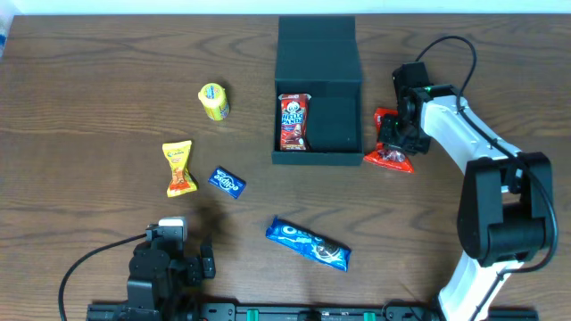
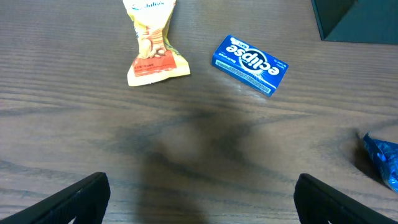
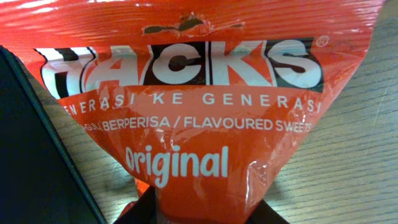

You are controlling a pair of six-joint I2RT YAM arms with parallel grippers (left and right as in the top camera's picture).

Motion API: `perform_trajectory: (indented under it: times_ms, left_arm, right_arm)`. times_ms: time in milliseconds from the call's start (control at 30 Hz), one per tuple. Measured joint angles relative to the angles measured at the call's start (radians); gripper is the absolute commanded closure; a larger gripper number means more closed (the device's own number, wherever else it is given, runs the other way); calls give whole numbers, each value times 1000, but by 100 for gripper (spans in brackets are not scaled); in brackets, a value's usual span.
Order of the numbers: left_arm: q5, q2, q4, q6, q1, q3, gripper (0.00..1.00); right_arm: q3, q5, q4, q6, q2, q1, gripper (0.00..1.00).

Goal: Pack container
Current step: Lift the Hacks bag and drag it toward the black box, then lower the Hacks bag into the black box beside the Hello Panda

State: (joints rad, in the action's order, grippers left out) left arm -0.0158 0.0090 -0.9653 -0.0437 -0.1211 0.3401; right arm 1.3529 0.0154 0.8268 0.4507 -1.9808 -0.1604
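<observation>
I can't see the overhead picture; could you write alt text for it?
An open dark teal container holds one red snack packet, while the right gripper pinches a red Hacks packet beside its right wall. Elsewhere lie a yellow roll, an orange packet, a blue Eclipse box and a long blue packet; the left gripper is open.

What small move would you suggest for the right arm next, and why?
Probably a short lift: the right gripper pinches the Hacks packet around its middle, beside the container, whose wall must be cleared before moving over the free space next to the Hello Panda packet.
</observation>
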Motion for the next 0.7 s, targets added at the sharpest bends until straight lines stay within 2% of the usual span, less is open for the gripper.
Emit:
perform_trajectory:
  times_ms: [167, 333, 700]
  left_arm:
    - [0, 0, 0, 0, 0, 0, 5]
    - [0, 0, 0, 0, 0, 0, 5]
    - [0, 0, 0, 0, 0, 0, 5]
  right_arm:
    - [3, -1, 3, 0, 6, 0, 86]
    - [4, 0, 8, 0, 6, 0, 98]
    - [-8, 26, 61, 2, 65, 0, 99]
